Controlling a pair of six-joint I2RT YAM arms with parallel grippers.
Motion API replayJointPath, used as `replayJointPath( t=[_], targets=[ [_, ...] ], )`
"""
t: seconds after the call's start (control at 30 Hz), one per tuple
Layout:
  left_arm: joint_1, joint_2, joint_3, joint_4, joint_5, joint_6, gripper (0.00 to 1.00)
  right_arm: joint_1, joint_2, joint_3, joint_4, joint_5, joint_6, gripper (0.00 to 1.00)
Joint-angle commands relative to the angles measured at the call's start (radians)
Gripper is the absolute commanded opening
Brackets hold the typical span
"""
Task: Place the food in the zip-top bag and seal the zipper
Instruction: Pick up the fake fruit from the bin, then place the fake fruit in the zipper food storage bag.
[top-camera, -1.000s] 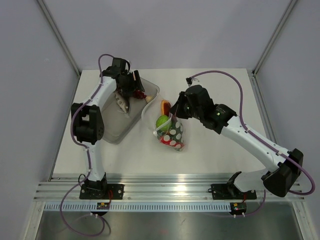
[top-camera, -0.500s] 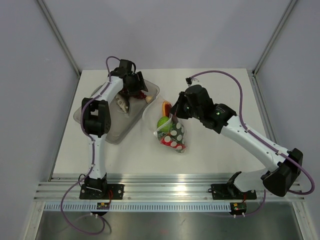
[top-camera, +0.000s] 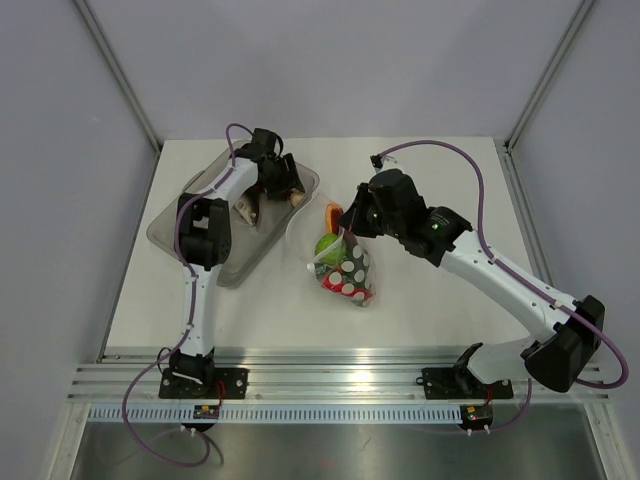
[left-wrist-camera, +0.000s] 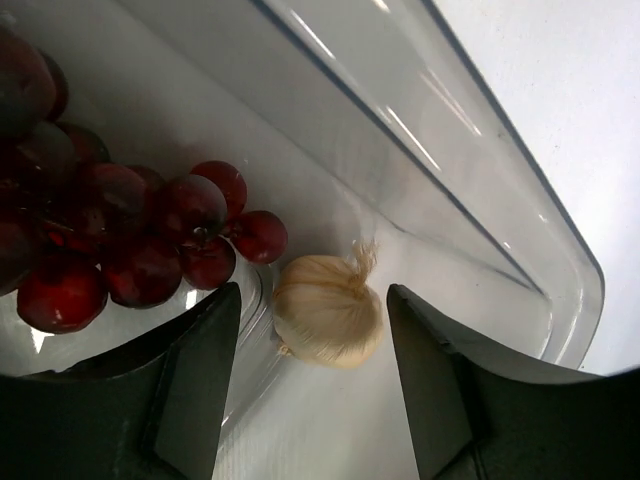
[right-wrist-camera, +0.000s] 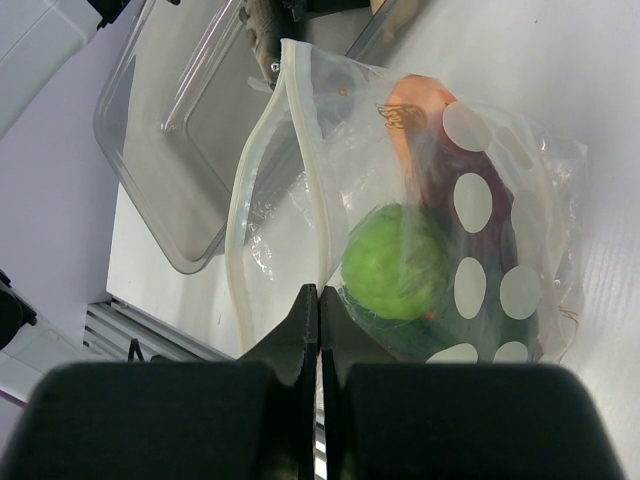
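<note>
The zip-top bag (top-camera: 348, 270) lies mid-table, with the lime (top-camera: 326, 244), an orange-red fruit wedge (top-camera: 331, 213) and darker food inside. In the right wrist view the lime (right-wrist-camera: 395, 262) and wedge (right-wrist-camera: 420, 100) show through the spotted bag (right-wrist-camera: 500, 230). My right gripper (right-wrist-camera: 319, 300) is shut on the zipper (right-wrist-camera: 300, 130) at the open mouth. My left gripper (left-wrist-camera: 315, 380) is open at the far right end of the clear grey tray (left-wrist-camera: 480, 230), its jaws either side of a pale garlic bulb (left-wrist-camera: 328, 310). Dark-red grapes (left-wrist-camera: 110, 240) lie just left of it.
The tray (top-camera: 190, 240) sits at the left of the table, with a pale brownish item (top-camera: 245, 208) in it. The garlic lies inside the tray. Grey walls close in the table.
My left gripper has come down at the tray's far right end, over the garlic. The right gripper and the bag have stayed in place.
</note>
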Motion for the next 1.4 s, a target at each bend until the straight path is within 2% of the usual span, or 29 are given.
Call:
replayJointPath(
  t=[0.0, 0.07, 0.17, 0.4, 0.47, 0.6, 0.7, 0.77, 1.1, 1.2, 1.37],
  targets=[
    [-0.004, -0.016, -0.006, 0.044, 0.012, -0.008, 0.66, -0.005, -0.006, 0.043, -0.001, 0.018, -0.018, 0.00],
    [-0.007, -0.031, -0.031, 0.039, 0.009, -0.007, 0.70, -0.005, -0.006, 0.040, 0.002, 0.015, -0.018, 0.00],
    [-0.012, -0.065, -0.080, 0.034, -0.001, -0.003, 0.69, -0.005, -0.008, 0.037, 0.005, 0.015, -0.018, 0.00],
    [-0.021, -0.125, -0.174, 0.062, -0.016, -0.002, 0.64, -0.005, -0.017, 0.026, 0.013, 0.009, -0.011, 0.00],
    [-0.021, -0.126, -0.175, 0.057, -0.013, -0.002, 0.60, -0.005, -0.017, 0.023, 0.018, 0.004, -0.008, 0.00],
    [-0.023, -0.148, -0.209, 0.062, -0.025, -0.003, 0.43, -0.005, -0.019, 0.025, 0.019, 0.000, -0.006, 0.00],
    [-0.021, -0.191, -0.229, 0.073, -0.057, 0.006, 0.40, -0.006, -0.025, 0.023, 0.019, 0.000, -0.003, 0.00],
    [-0.023, -0.223, -0.233, 0.068, -0.070, 0.018, 0.34, -0.005, -0.029, 0.020, 0.019, 0.000, 0.000, 0.00],
    [-0.023, -0.434, -0.270, 0.036, -0.150, 0.079, 0.36, -0.005, -0.033, 0.005, 0.028, -0.010, 0.011, 0.00],
    [-0.023, -0.517, -0.295, 0.042, -0.117, 0.110, 0.36, -0.005, -0.030, 0.005, 0.036, -0.014, 0.011, 0.00],
    [-0.026, -0.639, -0.296, -0.042, -0.090, 0.165, 0.36, -0.006, -0.020, 0.005, 0.051, -0.023, 0.009, 0.00]
  ],
)
